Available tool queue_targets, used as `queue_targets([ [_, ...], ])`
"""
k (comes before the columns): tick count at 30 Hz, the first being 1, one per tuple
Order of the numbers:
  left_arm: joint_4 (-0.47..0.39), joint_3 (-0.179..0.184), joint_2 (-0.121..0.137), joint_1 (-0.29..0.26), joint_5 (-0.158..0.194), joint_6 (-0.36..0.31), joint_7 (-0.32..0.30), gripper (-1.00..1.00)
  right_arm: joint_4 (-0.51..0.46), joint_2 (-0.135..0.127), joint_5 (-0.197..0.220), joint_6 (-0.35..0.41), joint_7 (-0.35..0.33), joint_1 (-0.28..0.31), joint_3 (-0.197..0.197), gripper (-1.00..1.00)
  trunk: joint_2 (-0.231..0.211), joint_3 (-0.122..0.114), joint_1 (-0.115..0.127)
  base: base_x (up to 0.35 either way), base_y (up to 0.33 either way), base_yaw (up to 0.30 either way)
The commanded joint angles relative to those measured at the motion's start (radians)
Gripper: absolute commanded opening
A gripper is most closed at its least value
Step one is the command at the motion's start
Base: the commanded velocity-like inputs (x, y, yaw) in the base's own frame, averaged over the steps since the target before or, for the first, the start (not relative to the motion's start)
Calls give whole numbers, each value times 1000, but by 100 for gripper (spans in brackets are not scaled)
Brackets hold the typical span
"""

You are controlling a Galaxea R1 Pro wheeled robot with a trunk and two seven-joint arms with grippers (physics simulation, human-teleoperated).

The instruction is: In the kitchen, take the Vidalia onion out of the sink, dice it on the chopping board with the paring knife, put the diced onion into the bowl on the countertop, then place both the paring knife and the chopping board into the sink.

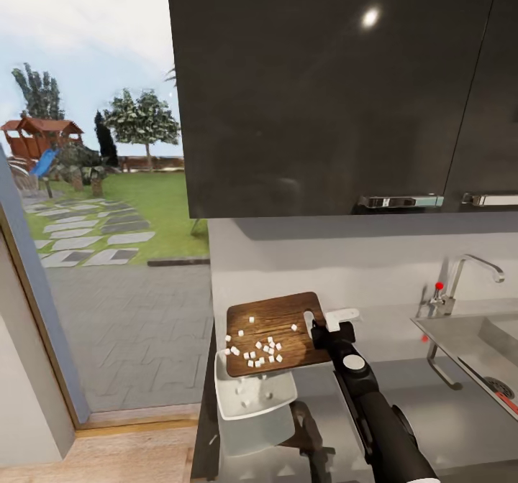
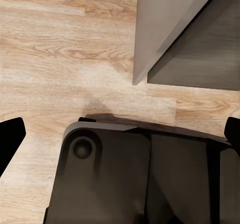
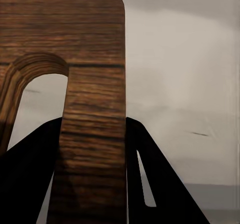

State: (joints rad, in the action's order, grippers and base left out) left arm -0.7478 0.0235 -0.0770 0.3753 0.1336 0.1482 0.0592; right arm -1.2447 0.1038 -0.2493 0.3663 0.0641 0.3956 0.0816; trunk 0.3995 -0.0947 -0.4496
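Note:
My right gripper (image 1: 325, 320) is shut on the handle-slot end of the brown chopping board (image 1: 277, 328) and holds it up over the far side of the white bowl (image 1: 223, 405). White diced onion (image 1: 259, 350) lies scattered on the board, mostly toward its lower left edge, and a few pieces sit in the bowl. Up close, the right wrist view shows the board (image 3: 95, 59) with the right gripper (image 3: 95, 134) clamped across the wooden strip beside the slot. The left gripper (image 2: 120, 134) is open above the wood floor. The steel sink (image 1: 460, 336) is at the right. The paring knife cannot be made out.
The bowl stands at the left end of the glossy grey countertop (image 1: 432, 404). A chrome faucet (image 1: 467, 267) with a red knob rises behind the sink. Dark wall cabinets (image 1: 331, 88) hang overhead. A large window (image 1: 93, 181) fills the left. My base (image 2: 130, 184) sits below the left gripper.

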Motion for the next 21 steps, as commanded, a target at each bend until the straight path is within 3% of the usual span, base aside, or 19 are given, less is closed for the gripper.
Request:
queue_targets([
  [1,-1,3,0,1,9,2,4,100,-1,-2,-5,7,3,0,2,-100,1,0,0,0,0,0],
  [21,7,3,-1,1,9,2,4,100,-1,-7,-5,-7,5,0,2,-100,1,0,0,0,0,0],
])
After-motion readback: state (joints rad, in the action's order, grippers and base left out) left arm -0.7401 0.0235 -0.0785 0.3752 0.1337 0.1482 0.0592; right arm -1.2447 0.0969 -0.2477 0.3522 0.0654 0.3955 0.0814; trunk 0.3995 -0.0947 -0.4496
